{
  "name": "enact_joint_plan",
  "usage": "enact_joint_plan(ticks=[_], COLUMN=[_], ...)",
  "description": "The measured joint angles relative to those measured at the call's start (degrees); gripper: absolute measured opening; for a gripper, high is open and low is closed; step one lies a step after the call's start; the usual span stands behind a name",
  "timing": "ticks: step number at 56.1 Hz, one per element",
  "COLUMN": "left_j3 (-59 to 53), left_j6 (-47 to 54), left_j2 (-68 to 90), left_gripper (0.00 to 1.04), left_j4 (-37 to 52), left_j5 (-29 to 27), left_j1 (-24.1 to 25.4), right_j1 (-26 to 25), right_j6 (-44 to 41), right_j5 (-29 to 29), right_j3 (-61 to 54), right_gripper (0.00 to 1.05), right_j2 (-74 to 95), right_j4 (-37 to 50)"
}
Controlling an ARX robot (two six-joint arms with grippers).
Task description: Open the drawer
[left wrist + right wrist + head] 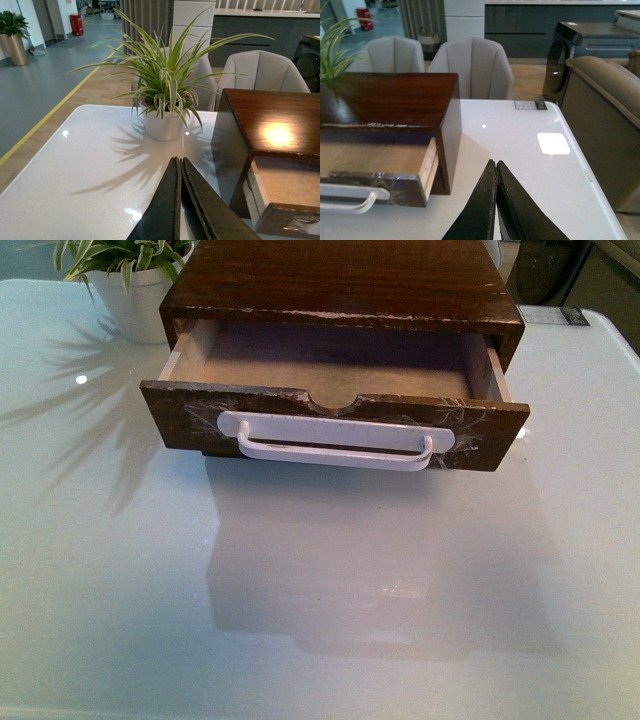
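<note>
One drawer (335,405) is seen pulled well out of its dark wooden cabinet (340,280), which stands at the far middle of the pale glossy desk (320,620); the bare, unlined inside is exposed and appears empty. By these views the opening is judged largely or wholly done. The drawer is taken to be stiff, solid wood, fairly light while empty, and likely to slide with some friction in its plain wooden housing; on so smooth a desk the whole cabinet could be dragged along if pulled hard. The long white bar handle (335,445) across the scratched front is the natural place to be gripped, near its middle so the drawer is not skewed; the half-round notch (333,400) in the top edge offers a second hold.

Neither arm is seen in the front view. The left pincer (180,165) is closed, with nothing between its fingers, beside the cabinet's left flank; the right pincer (496,167) is likewise closed on nothing, off the right flank. Broad open desk lies before the drawer front. A potted spider plant (125,280) stands near the cabinet's left rear corner, and the desk's right edge is near the right arm.
</note>
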Motion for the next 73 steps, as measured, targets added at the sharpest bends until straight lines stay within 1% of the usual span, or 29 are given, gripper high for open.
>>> enact_joint_plan(ticks=[14,26,28,31,33,35,58,60,61,63,73], left_j3=[-4.85,-7.34,-7.72,-8.26,-9.7,-10.21,-10.25,-10.25,-10.25,-10.25,-10.25], left_j6=[0.04,0.07,0.07,0.07,0.11,0.22,0.24,0.24,0.24,0.24,0.24], left_j2=[-9.29,-16.31,-17.68,-19.67,-20.33,-20.92,-34.01,-35.21,-35.76,-36.59,-40.72], left_gripper=[0.02,0.02,0.02,0.02,0.02,0.02,0.02,0.02,0.02,0.02,0.02], left_j4=[-4.42,-9.05,-10.05,-11.5,-9.75,-10.08,-22.53,-23.69,-24.15,-25.07,-29.29], left_j5=[-4.61,-7.45,-7.89,-12.22,-12.74,-12.79,-13.38,-13.38,-13.35,-13.38,-13.38], left_j1=[-5.07,-7.76,-8.28,-11.34,-13.27,-13.7,-13.9,-13.9,-13.9,-13.9,-13.9], right_j1=[0.11,0.11,0.11,0.11,0.11,0.11,0.13,0.17,0.17,0.22,0.22], right_j6=[0.02,0.02,0.02,0.07,0.04,0.04,0.04,0.04,0.04,0.04,0.04], right_j5=[0.17,0.15,0.17,0.39,0.2,0.2,0.2,0.24,0.04,0.17,0.17], right_j3=[-2.25,-3.45,-4.24,-4.55,-4.55,-4.55,-4.55,-4.55,-4.55,-4.55,-4.52], right_gripper=[0.02,0.02,0.02,0.02,0.02,0.02,0.02,0.02,0.02,0.02,0.02], right_j2=[-5.68,-10.27,-10.78,-11.72,-12.68,-13.62,-20.55,-23.3,-25.77,-28.37,-30.18], right_j4=[-3.41,-6.69,-5.81,-5.97,-6.8,-7.52,-14.56,-18.25,-21.64,-23.85,-24.52])
